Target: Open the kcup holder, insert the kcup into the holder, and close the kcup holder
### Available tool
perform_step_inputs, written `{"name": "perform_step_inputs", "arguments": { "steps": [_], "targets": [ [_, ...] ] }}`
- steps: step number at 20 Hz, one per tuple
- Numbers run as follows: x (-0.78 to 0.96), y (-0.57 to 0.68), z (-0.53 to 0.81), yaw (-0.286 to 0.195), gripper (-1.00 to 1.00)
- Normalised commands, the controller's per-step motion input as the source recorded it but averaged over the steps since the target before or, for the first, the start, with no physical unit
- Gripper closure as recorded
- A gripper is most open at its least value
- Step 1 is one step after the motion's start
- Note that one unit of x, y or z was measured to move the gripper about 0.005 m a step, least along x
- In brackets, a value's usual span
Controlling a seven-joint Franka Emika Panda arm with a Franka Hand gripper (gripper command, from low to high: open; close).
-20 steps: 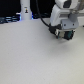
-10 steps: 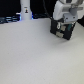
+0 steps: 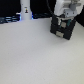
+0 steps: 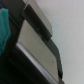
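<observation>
Table [image 3: 35, 55]: lay bare and white nearest the camera.
Kcup holder [image 3: 62, 27]: sat far back, toward the exterior view's right.
Gripper [image 3: 63, 21]: hung at the holder's front; whether clenched or released, I could not tell.
Risk: fingers might slip off the drawer, or drag the whole unit.
Writing: none legible.

Two views, far and near
Exterior view looks down across the table [image 3: 35, 55] at the holder [image 3: 62, 27]; wrist view sits close against it.
</observation>
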Motion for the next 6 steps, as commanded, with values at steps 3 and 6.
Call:
{"name": "perform_step_inputs", "arguments": {
  "steps": [3, 6],
  "targets": [
    [0.08, 0.13, 0.98, 0.029, -1.00],
    [0.08, 0.04, 0.45, -0.006, -1.00]
  ]
}}
